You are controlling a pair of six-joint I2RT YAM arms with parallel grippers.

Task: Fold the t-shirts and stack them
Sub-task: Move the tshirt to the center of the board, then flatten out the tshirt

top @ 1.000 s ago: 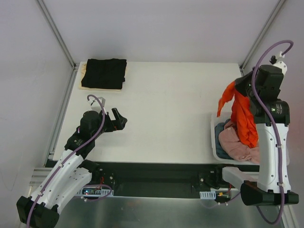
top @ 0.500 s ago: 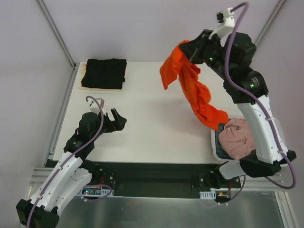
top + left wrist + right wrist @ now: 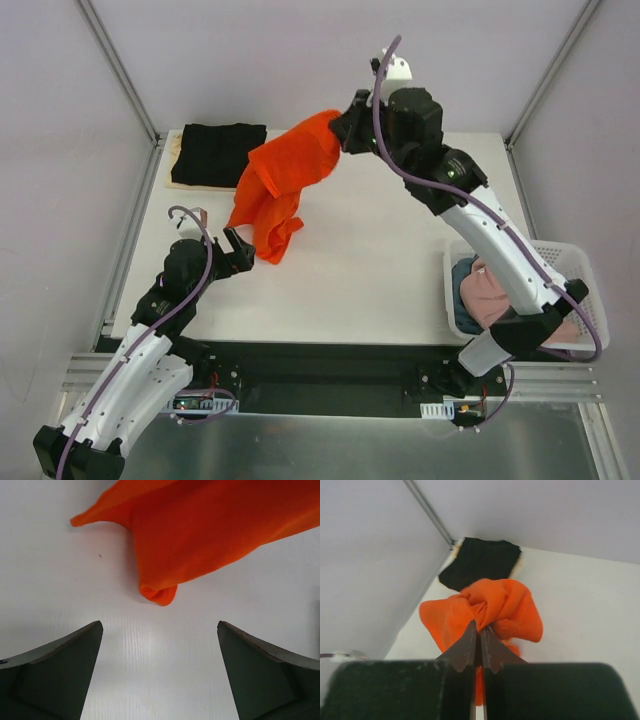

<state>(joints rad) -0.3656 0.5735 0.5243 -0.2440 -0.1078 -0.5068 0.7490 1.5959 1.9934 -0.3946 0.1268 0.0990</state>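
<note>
Right gripper [image 3: 480, 631] pinches the orange t-shirt [image 3: 290, 165] aloft; left gripper [image 3: 159, 626] gapes empty.

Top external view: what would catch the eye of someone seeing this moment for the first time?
The bright orange t-shirt dominates, dangling bunched in mid-air near the centre from the shut right end effector. Its lowest fold comes down just ahead of the open left end effector. A folded black t-shirt lies at the far left.

The left end effector [image 3: 160, 630] stands with fingers wide apart over the white tabletop [image 3: 50, 590]. The orange-red t-shirt [image 3: 210, 530] fills the upper frame, its rolled lower end roughly centred ahead.
</note>
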